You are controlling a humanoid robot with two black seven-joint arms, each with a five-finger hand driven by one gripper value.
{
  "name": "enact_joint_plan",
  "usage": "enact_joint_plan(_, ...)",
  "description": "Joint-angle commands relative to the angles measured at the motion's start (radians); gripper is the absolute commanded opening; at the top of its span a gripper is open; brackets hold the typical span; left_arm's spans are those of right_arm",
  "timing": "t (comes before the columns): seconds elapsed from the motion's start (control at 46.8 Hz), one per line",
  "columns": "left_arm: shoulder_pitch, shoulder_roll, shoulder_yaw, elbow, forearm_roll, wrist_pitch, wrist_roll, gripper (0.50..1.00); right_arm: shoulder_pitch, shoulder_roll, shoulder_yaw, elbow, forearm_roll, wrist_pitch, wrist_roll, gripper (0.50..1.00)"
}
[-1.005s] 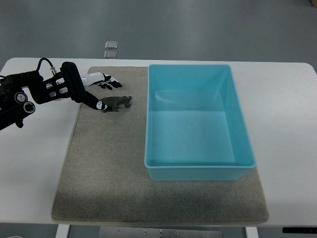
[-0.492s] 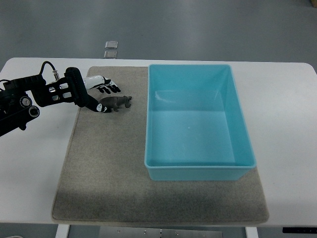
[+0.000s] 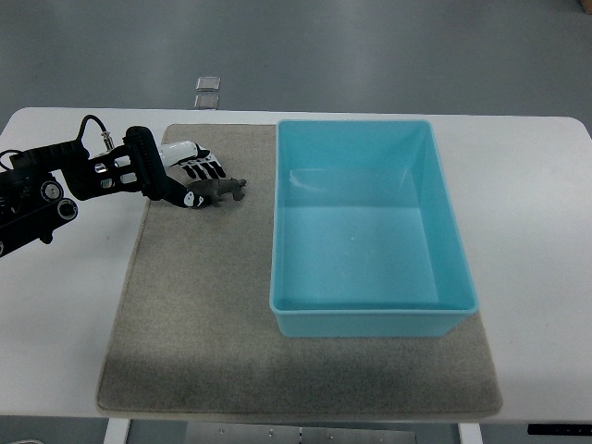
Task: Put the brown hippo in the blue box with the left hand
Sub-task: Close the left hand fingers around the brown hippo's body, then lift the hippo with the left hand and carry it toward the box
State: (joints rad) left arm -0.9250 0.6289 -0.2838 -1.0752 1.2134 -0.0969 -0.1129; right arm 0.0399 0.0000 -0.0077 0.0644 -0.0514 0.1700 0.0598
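The left hand came in from the left edge and sat low over the far left part of the grey mat. Its fingers were right up against the brown hippo, thumb on the near side, others on the far side, but I honestly couldn't tell if they had actually clamped on it or were only touching. The hippo was lying on the mat, just left of the blue box, not inside it. Box sat on the mat's right half, all of it on a white table.
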Motion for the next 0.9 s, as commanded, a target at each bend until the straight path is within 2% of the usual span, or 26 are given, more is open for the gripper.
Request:
enact_joint_plan(0.0,0.0,0.0,0.0,0.0,0.0,0.0,0.001,0.66,0.0,0.0,0.0,0.0,0.001,0.0,0.0,0.936)
enact_joint_plan(0.043,0.0,0.0,0.0,0.0,0.0,0.0,0.002,0.628,0.0,0.0,0.0,0.0,-0.001,0.0,0.0,0.936)
enact_joint_plan(0.15,0.0,0.0,0.0,0.0,0.0,0.0,0.012,0.585,0.0,0.0,0.0,0.0,-0.001,0.0,0.0,0.936)
enact_joint_plan(0.235,0.0,-0.001,0.0,0.0,0.0,0.0,0.018,0.5,0.0,0.0,0.0,0.0,0.001,-0.001,0.0,0.936)
enact_joint_plan(0.577,-0.008,0.002,-0.003,-0.002,-0.002,-0.003,0.039,0.5,0.0,0.0,0.0,0.0,-0.001,0.0,0.0,0.936)
enact_joint_plan(0.876,-0.074,0.015,-0.018,-0.002,-0.018,-0.006,0.039,0.5,0.0,0.0,0.0,0.0,0.001,0.0,0.0,0.936)
